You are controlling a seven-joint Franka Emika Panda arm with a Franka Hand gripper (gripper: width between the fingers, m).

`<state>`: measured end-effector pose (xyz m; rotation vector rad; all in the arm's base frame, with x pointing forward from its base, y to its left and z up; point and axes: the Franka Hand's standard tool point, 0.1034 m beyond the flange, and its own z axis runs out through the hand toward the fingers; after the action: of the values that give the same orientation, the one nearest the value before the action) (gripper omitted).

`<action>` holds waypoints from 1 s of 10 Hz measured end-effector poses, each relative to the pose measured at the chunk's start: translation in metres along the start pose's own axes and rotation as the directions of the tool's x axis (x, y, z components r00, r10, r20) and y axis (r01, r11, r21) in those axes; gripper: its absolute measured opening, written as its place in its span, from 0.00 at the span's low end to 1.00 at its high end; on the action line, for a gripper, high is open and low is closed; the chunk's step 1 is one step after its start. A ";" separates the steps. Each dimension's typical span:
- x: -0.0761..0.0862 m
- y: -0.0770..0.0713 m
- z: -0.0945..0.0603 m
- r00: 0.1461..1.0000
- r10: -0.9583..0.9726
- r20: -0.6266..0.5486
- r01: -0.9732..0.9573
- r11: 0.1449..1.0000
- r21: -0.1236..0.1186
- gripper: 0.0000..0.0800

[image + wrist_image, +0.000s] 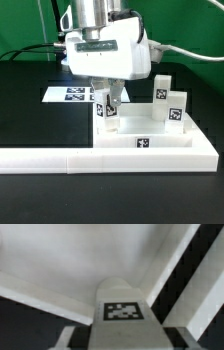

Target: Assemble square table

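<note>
The white square slab lies on the black table, with a tag on its near side. Two white tagged leg blocks stand upright on its far right part. My gripper hangs over the slab's left part, shut on a third tagged leg block and holding it upright at the slab's surface. In the wrist view this leg block sits between my fingers, its tip over the white slab. The socket beneath the leg is hidden.
The long white L-shaped rail runs along the slab's near side and round its right end. The marker board lies flat behind the gripper on the exterior view's left. A cable trails from the arm toward the right.
</note>
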<state>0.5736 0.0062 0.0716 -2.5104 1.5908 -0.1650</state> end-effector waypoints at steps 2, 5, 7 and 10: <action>-0.001 0.000 0.000 1.000 0.011 0.003 -0.011 1.000 0.003 0.36; 0.000 0.000 0.000 0.979 -0.202 0.002 0.202 0.979 0.003 0.75; 0.005 0.002 0.000 0.907 -0.421 0.000 0.421 0.907 0.001 0.80; 0.003 -0.001 -0.001 0.764 -0.645 0.017 0.645 0.764 -0.005 0.81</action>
<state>0.5758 0.0045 0.0731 -2.9493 0.6412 -0.2161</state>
